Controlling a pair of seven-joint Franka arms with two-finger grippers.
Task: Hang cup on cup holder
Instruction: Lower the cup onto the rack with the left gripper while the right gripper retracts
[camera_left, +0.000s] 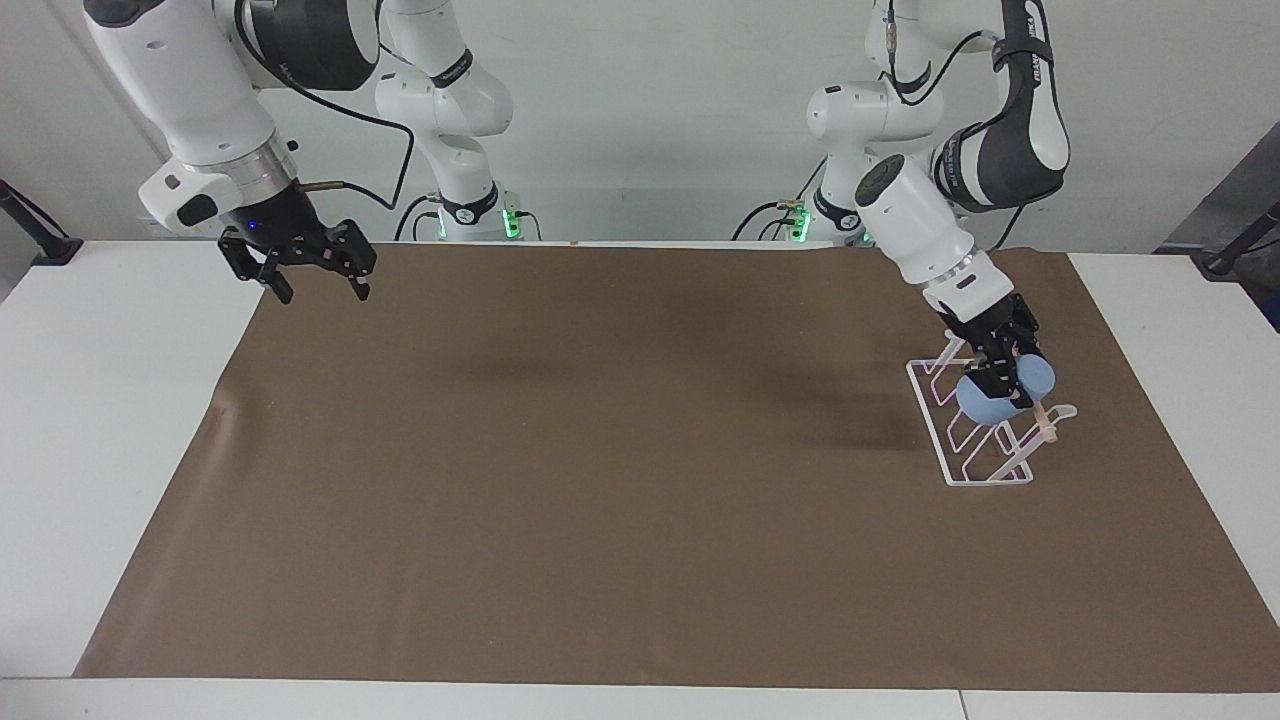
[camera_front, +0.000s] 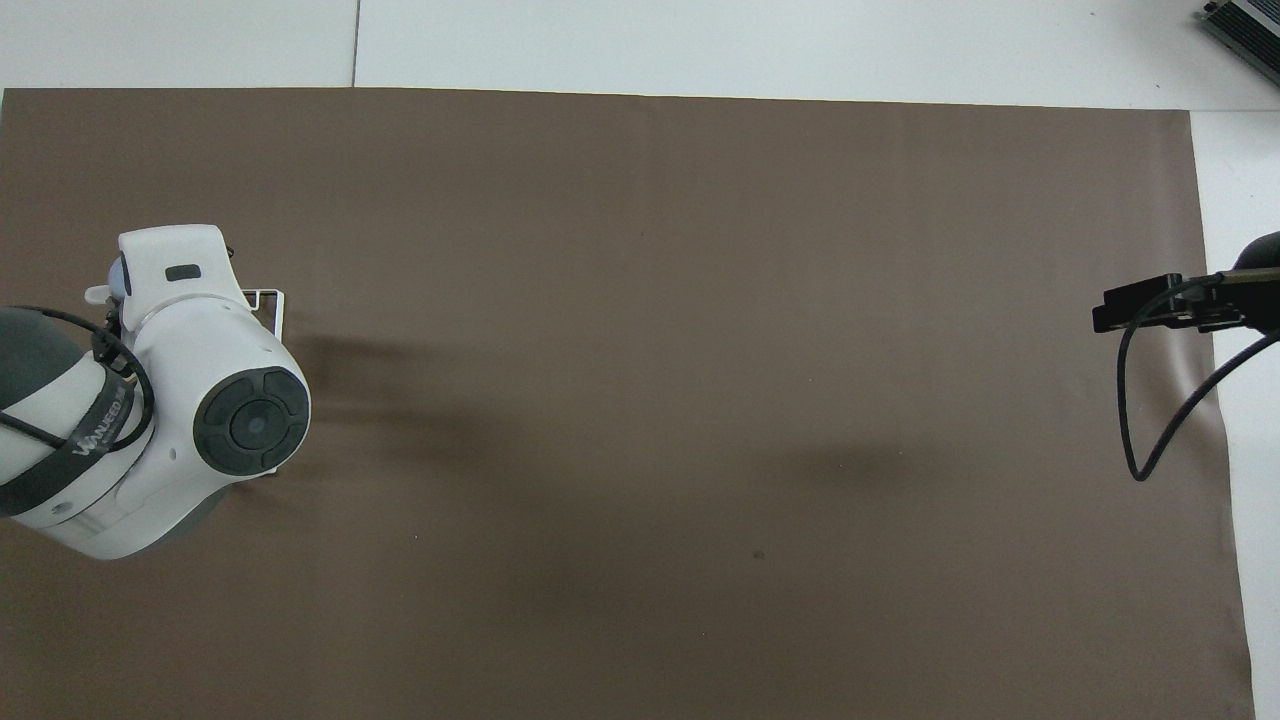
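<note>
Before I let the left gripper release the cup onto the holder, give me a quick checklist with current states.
1. Left gripper shut on the cup: ok.
2. Cup over the cup holder, at its wooden dowel end: ok.
3. Cup actually seated on the holder: cannot tell; the gripper hides the contact, and the left arm covers it in the overhead view.
4. Holder base flat on the brown mat: ok.
5. Right gripper open, waiting over the mat's edge at the right arm's end, well apart from the holder: ok.
</note>
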